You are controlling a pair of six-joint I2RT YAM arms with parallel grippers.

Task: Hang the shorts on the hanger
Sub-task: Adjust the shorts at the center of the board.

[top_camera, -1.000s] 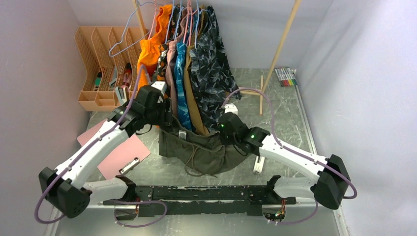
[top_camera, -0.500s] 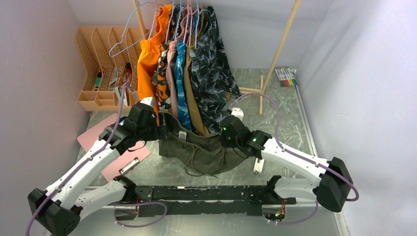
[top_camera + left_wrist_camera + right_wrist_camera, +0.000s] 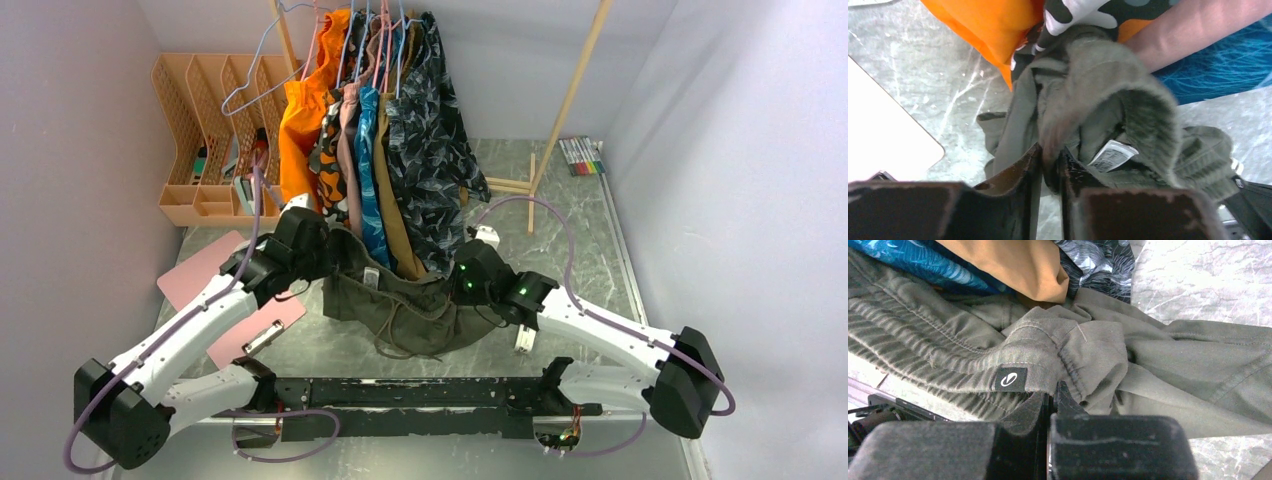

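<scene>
K: Grey marbled table [image 3: 590, 250], pale walls on three sides. Wooden clothes rack [image 3: 575, 90] at the back with a row of hung garments. What's low in front of them?

M: The shorts [image 3: 420, 305], olive green, slung between both arms just below the hems of the hanging clothes. Middle sags toward the table; drawstring [image 3: 395, 335] trails down on the near side. Can't tell how much of the cloth rests on the surface.

K: Left gripper [image 3: 1050, 165]?

M: Fingers drawn close, with a fold of the ribbed waistband pinched between them. A white care label [image 3: 1110, 155] sits just right of the grip. An orange garment [image 3: 993, 25] hangs right behind.

K: Right gripper [image 3: 1053, 400]?

M: Clamped tight on the waistband too, at the shorts' right end. A small black logo tag [image 3: 1012, 379] sits just left of the fingers. A tan garment [image 3: 1018, 262] and a blue one [image 3: 908, 257] hang just past the cloth.

K: And the hanger [image 3: 228, 100]?

M: Thin, light blue, up on the rack at the left end of the row, beside the orange garment. Well apart from the shorts, which are not on it.

K: Other items?

M: Pink clipboard [image 3: 235, 300] flat on the table under the left arm. Peach file organisers [image 3: 205, 130] along the left wall. Markers [image 3: 582, 155] at back right. Dark camouflage garment [image 3: 430, 130] at the right end of the row.
</scene>
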